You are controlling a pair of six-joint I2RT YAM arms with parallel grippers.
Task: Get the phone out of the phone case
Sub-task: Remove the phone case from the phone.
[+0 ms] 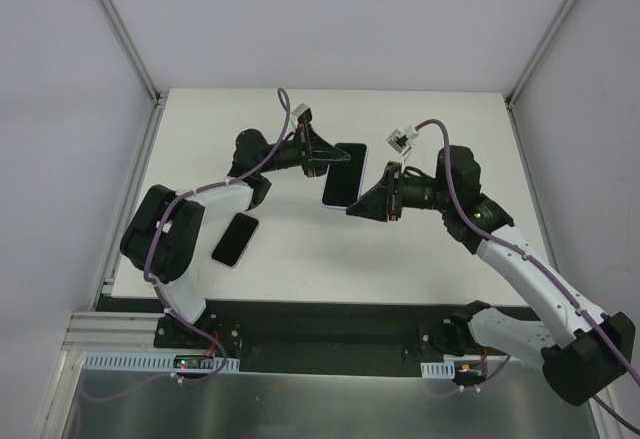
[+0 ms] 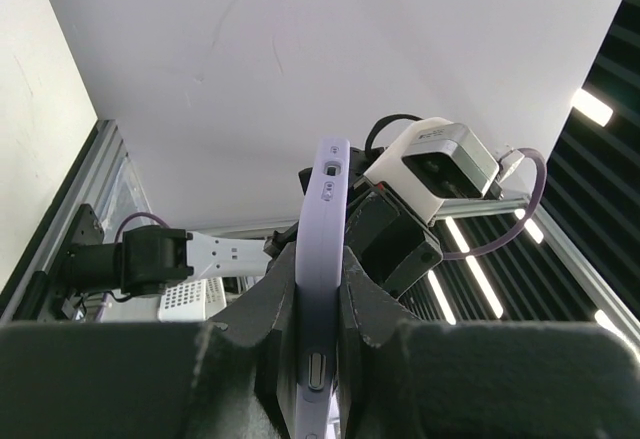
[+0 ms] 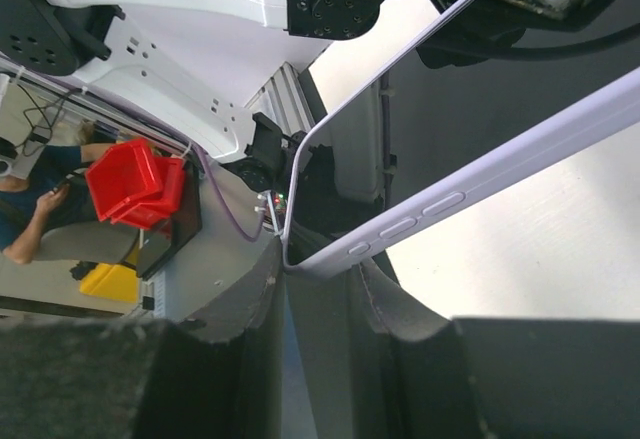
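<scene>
A lavender phone case with a glossy black face inside its rim hangs above the middle of the table, held from both ends. My left gripper is shut on its upper end; the left wrist view shows the case's side edge squeezed between both fingers. My right gripper is shut on the lower corner, and in the right wrist view the case enters the jaws corner-first. Whether that black face is the phone's screen I cannot tell.
A second dark, phone-shaped slab with a pale rim lies flat on the white table, near the left arm's base. Grey walls close the table at the back and both sides. Red bins stand off the table.
</scene>
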